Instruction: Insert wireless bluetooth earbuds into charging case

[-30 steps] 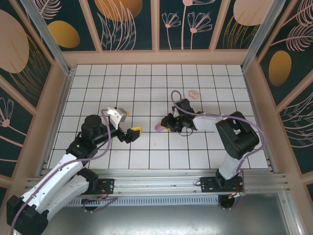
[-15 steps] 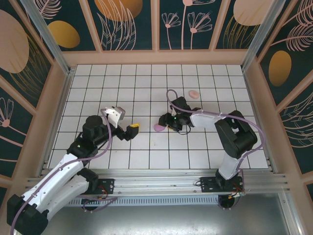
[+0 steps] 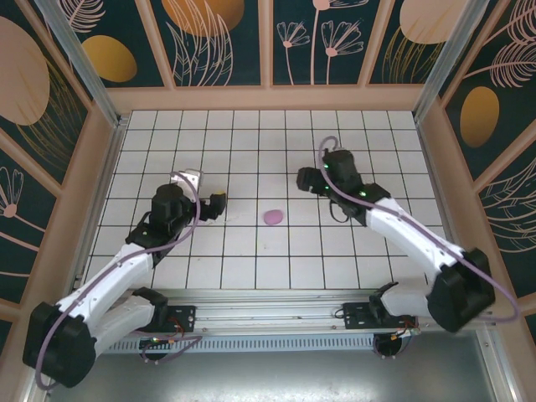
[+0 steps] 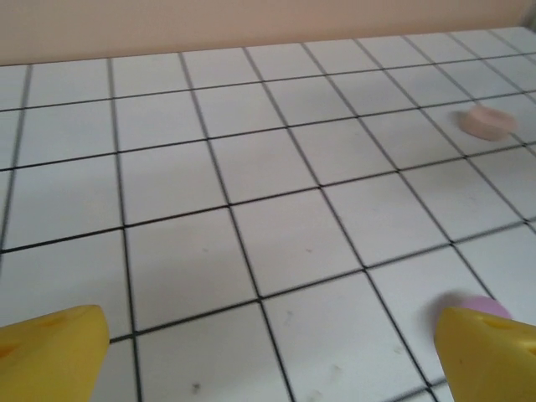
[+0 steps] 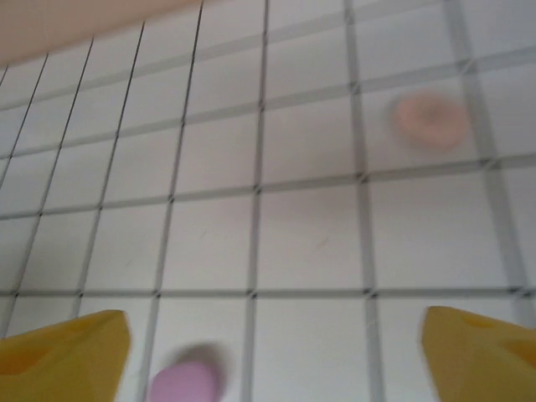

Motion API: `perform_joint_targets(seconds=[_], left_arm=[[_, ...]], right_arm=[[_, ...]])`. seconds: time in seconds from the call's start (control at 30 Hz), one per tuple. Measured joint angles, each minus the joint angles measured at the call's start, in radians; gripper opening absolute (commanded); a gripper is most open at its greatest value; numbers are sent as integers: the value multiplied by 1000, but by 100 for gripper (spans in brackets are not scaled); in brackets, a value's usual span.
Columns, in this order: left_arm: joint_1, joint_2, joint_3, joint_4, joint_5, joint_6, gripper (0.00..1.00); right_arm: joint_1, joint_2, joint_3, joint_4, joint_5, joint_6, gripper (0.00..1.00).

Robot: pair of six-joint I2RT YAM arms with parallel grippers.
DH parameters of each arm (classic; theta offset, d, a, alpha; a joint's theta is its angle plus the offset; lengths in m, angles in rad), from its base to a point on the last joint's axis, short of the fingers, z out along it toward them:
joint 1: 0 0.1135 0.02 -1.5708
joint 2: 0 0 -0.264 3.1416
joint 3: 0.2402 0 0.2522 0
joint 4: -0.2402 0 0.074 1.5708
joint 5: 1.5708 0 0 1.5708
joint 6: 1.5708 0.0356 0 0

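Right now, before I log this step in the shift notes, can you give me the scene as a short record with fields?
surface: white tiled table
left gripper: open, empty, above the tiles
right gripper: open, empty, above the tiles
purple oval case: lying on the tiles between the two grippers, touched by neither
pink oval case: on the tiles farther back, ahead of the right gripper, untouched
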Motion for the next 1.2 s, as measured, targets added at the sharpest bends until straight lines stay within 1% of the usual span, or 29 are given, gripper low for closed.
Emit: perform_joint_targets(seconds=[0.03,0.1,0.2,0.27,0.37,0.47,0.57,0.67,0.87,0.97,1.1,1.2], left_arm=[[15,17,0,19,1,12,99],[47,45,0,63,25,44,99],[73,64,-6,137,34,99,99],[84,64,-30,206,13,122,99],[138,69,-95,308,-32,132,99],[202,92,-174,406,-90,127,99],[237,122,-262,515,-148,106,98],[252,169,-313,605,-202,82,99],[258,260,-347,816,-278,72,98],[262,315,-349,931,-289,81,99],[263,410,-349,1047,-287,101,98],[276,438,-349,1069,-278,102,99]], right_arm=[[-31,-41,-39,29,32,-13,99],[-125,-129,-159,128,88,-60,99],[-260,-222,-351,296,121,-116,99],[-324,-256,-463,410,119,-146,99],[-402,-249,-582,558,92,-185,99],[-455,-178,-619,702,45,-211,99],[-467,-96,-652,862,11,-249,99],[-467,-20,-697,1009,-2,-283,99],[-475,85,-771,1250,0,-323,99],[-483,145,-772,1361,-1,-339,99],[-497,242,-753,1441,-8,-348,99],[-507,313,-725,1463,-29,-348,99]])
